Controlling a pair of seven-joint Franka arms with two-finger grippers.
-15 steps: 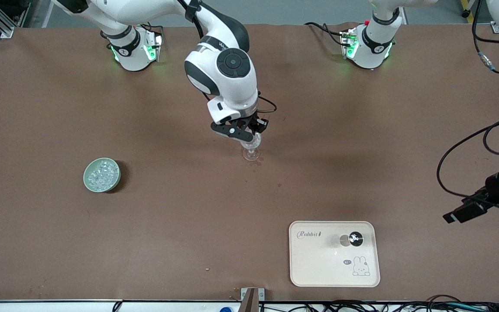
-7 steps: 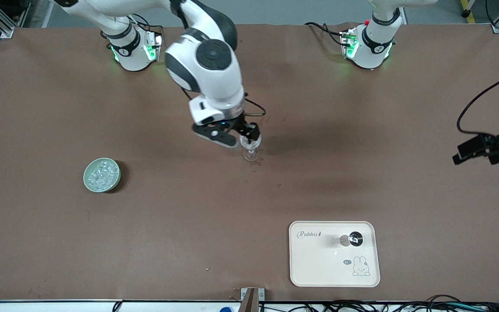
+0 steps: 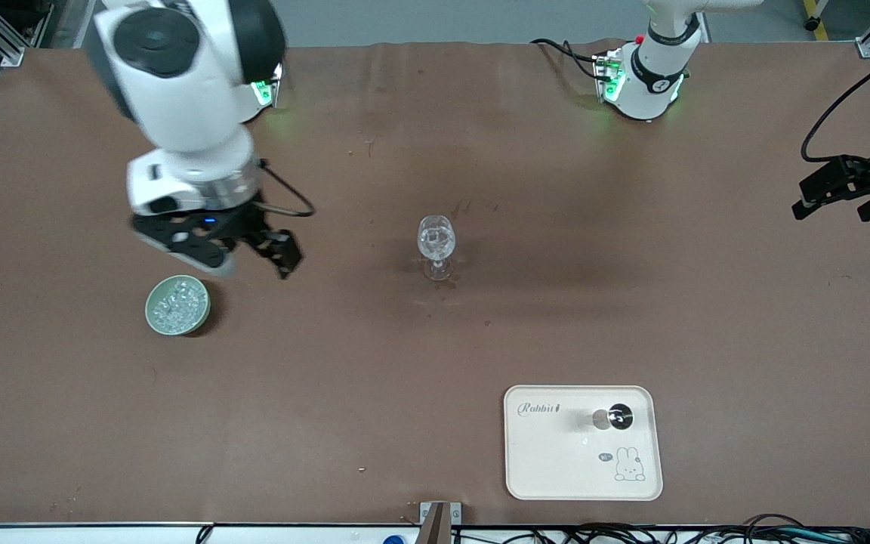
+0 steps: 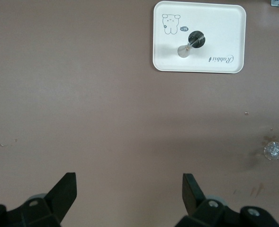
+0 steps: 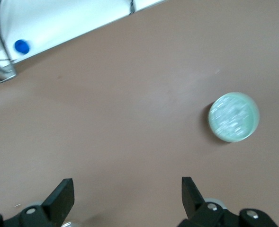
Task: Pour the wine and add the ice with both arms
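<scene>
Ice (image 3: 177, 304) sat heaped in the green bowl (image 3: 155, 323) at about nine o'clock on your desk (image 3: 329, 393) as the front view showed it, toward the right arm's end. More ice glinted inside the glass (image 3: 436, 240) standing upright at the desk's middle. Your right gripper (image 3: 246, 255) hung over the desk just beside the bowl, with the bowl at about eight o'clock from it in the front view; its fingers were spread wide and held nothing. That was the relation your next pick would turn on, by my judgement: the bowl lay close to the right gripper and well apart from the left one, so the right arm was plainly the nearer. The bowl being round, no long axis mattered.

Your left gripper (image 3: 846, 195) waited at three o'clock, over the desk's edge, also wide open and empty. The tray (image 3: 556, 468) lay at about five o'clock with a silver, dark-capped bottle (image 3: 619, 415) standing on it.

A second earlier your right gripper had been down at the glass's bowl with its fingers drawn closer; since then it had opened, left the glass and swung across to the green bowl. The left gripper had also shifted upward along that edge.
</scene>
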